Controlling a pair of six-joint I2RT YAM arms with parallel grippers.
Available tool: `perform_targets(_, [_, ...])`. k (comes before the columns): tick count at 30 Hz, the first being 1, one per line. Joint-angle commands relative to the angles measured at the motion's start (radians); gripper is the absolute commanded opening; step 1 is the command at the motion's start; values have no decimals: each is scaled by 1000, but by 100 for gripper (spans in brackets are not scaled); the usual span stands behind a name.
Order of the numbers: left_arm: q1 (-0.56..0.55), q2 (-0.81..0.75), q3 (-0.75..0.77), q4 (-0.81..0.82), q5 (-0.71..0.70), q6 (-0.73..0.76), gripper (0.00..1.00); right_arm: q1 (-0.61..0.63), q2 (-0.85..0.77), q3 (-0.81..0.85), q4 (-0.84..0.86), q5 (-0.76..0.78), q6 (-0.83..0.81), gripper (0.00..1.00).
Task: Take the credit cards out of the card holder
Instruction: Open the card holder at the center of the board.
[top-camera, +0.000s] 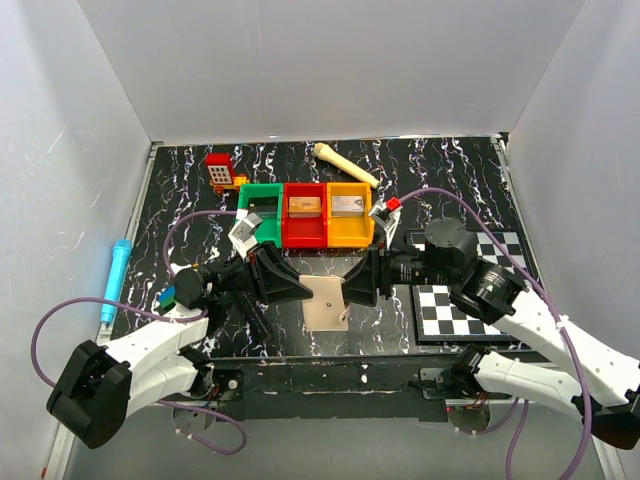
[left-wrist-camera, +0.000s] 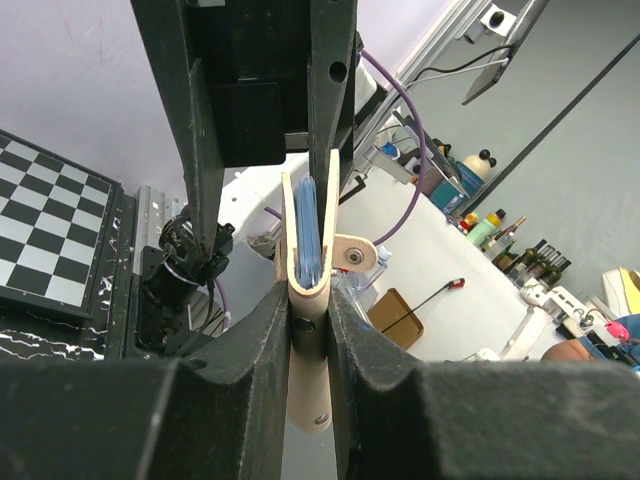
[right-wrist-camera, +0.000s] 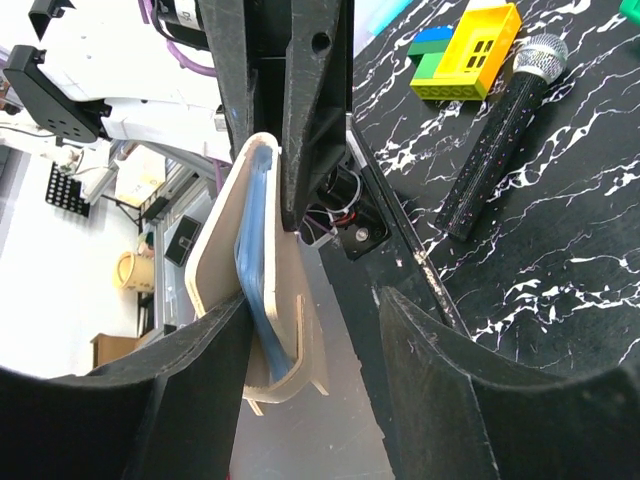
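The tan card holder (top-camera: 325, 300) is held high above the table's near middle, between the two grippers. My left gripper (top-camera: 298, 290) is shut on its folded end, and in the left wrist view the fingers (left-wrist-camera: 260, 340) pinch the tan spine (left-wrist-camera: 309, 390). The flaps stand slightly apart, with blue layers (left-wrist-camera: 305, 230) between them. I cannot tell whether these are credit cards or lining. My right gripper (top-camera: 350, 287) faces it from the right and is open (right-wrist-camera: 315, 305). The holder (right-wrist-camera: 222, 240) leans against its left finger, with a wide gap to the other finger.
Green (top-camera: 262, 205), red (top-camera: 305, 215) and yellow (top-camera: 348, 212) bins stand behind the grippers, two of them holding small blocks. A chequered board (top-camera: 450, 310) lies at the right. A black microphone (right-wrist-camera: 500, 130), a brick toy (right-wrist-camera: 465, 55), a cream microphone and a blue microphone (top-camera: 115, 275) lie around.
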Motion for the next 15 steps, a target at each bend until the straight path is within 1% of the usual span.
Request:
perform_targets(1, [4,-25,34,110,-33,-4,0,-2,20,9,60,-53,21,60])
perform_targets(7, [4,-22,46,102,-47,6,0,0,48,10,84,-99,36,58])
perform_targets(10, [4,-18,46,99,-61,14,0,1,59,7,101,-122,49,54])
perform_targets(12, [5,-21,46,91,-68,19,0,3,63,6,107,-131,52,49])
perform_targets(13, [4,-22,44,88,-71,23,0,3,65,6,108,-132,53,44])
perform_targets(15, [5,-25,43,65,-77,34,7,3,65,6,108,-131,53,33])
